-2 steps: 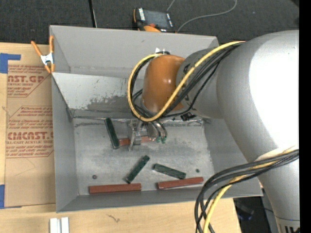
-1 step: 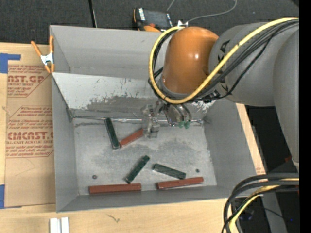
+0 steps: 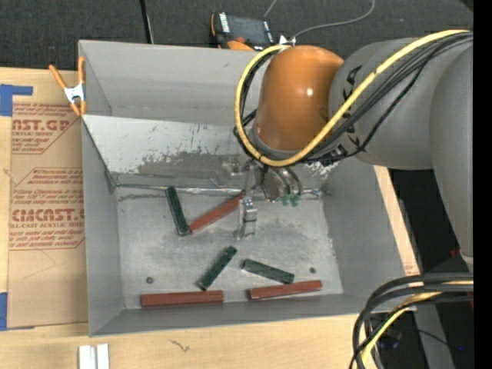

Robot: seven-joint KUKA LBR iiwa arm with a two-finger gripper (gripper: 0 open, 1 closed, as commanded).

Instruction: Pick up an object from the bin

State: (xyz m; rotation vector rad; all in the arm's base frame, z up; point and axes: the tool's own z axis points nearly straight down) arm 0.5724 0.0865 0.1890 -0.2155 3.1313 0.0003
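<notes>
Red-brown stick (image 3: 215, 215) in middle of bin (image 3: 104, 244), right end beside gripper (image 3: 247, 220), open-or-closed state indiscernible.

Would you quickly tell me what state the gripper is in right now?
Gripper: cannot be told; it sits at the right end of a reddish-brown stick in the middle of the bin.

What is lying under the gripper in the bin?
The gripper is at the upper right end of a reddish-brown stick that lies slantwise mid-bin. The orange wrist cover hides part of the bin floor behind it, so anything there cannot be seen.
</notes>
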